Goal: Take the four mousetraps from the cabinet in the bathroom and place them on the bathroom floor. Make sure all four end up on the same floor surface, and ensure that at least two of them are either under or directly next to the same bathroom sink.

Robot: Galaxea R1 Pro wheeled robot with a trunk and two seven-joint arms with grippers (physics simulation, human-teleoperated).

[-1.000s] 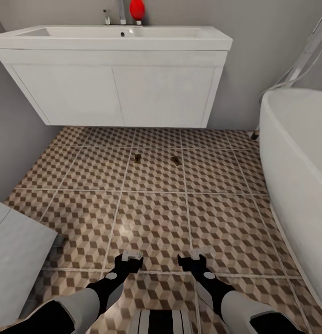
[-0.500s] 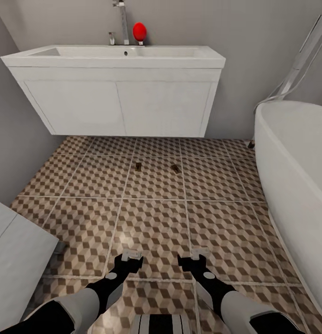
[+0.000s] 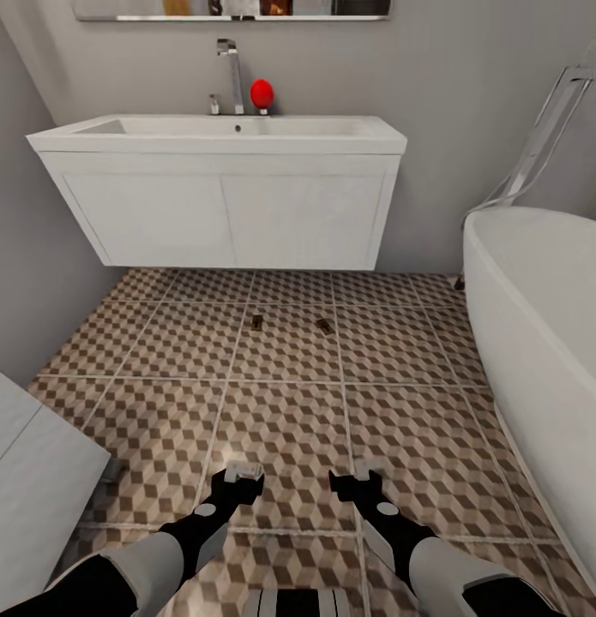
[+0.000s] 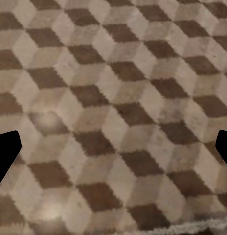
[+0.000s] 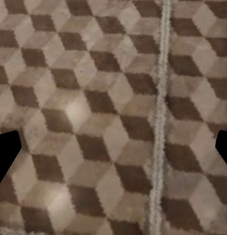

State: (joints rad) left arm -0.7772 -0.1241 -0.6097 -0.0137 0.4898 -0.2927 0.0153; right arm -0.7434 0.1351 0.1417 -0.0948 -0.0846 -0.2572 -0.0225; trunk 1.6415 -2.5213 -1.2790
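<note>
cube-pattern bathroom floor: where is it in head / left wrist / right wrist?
Head: bathroom floor runs from under the white sink unit towards the robot.
Left wrist: floor close up, grout line at the frame's edge.
Right wrist: floor close up, grout line crossing it.
Shared landmark: pale grout line.

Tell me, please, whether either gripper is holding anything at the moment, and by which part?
Nothing is held. The left gripper and right gripper are both open over the bathroom floor, with bare tile between their fingertips.
</note>
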